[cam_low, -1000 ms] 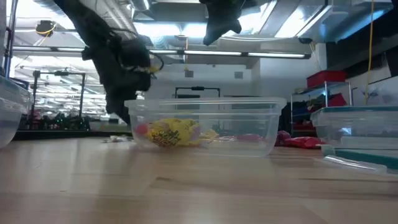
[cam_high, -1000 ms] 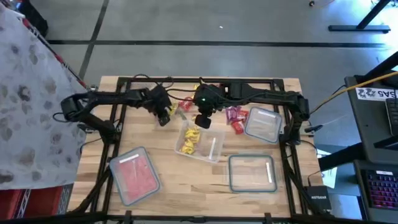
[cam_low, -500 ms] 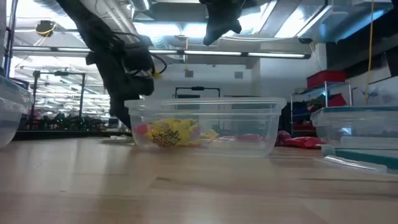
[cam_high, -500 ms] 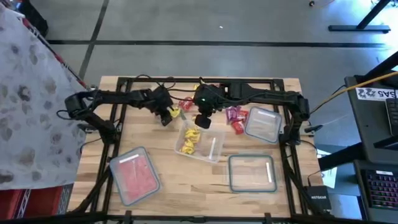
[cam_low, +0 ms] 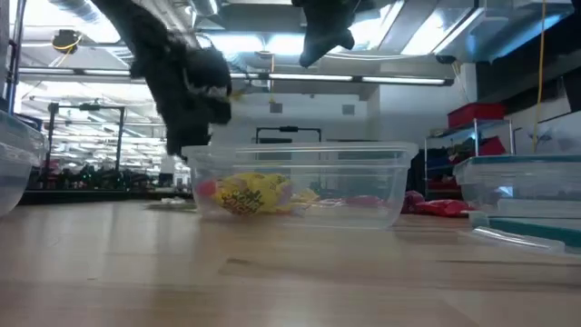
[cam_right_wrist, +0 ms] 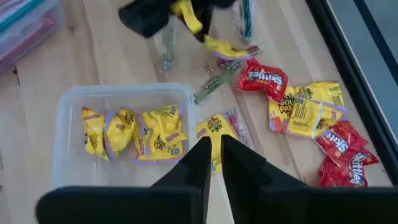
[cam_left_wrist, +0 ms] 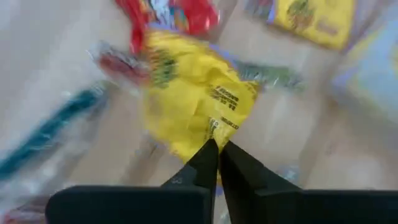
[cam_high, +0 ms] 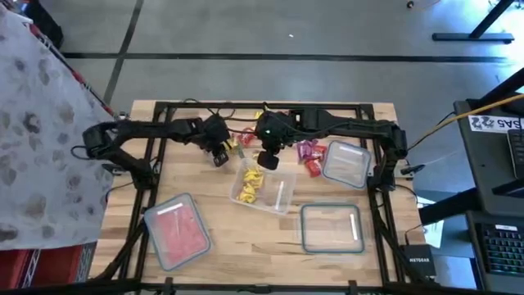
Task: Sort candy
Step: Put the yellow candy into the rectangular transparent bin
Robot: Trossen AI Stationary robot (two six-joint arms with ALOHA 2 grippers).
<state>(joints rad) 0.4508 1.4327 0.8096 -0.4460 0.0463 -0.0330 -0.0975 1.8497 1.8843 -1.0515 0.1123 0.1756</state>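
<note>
Looking down from the high view, I have the left gripper (cam_high: 222, 151) lifted off the table beside the far-left corner of the open container (cam_high: 282, 197), and my left wrist view shows its fingers (cam_left_wrist: 207, 163) pressed together on the edge of a yellow candy packet (cam_left_wrist: 193, 102), which hangs in front of the camera; that picture is smeared, so beyond a red packet (cam_left_wrist: 168, 17) and some clear wrappers under it I can make out little. The right gripper (cam_high: 268, 159) hangs above the far edge of the same container, its fingers (cam_right_wrist: 200, 162) drawn nearly together with only a thin slit between them and nothing in their grasp. Through that wrist view I can count three or four yellow packets (cam_right_wrist: 134, 133) lying inside the container, another yellow one (cam_right_wrist: 217, 130) on the wood just outside its wall, partly hidden behind my own fingers, and a loose heap of red and yellow packets (cam_right_wrist: 298, 106) farther off. The left gripper shows there too as a dark blur with yellow dangling from it. From the low view the container's clear wall (cam_low: 363, 182) lets me see the yellow pile (cam_low: 250, 194), but the left arm (cam_low: 186, 82) is blurred and its fingertips sit behind the rim. Two lidded containers stand apart: one with pink contents (cam_high: 176, 229), one clear; a loose clear lid lies flat on the table.
</note>
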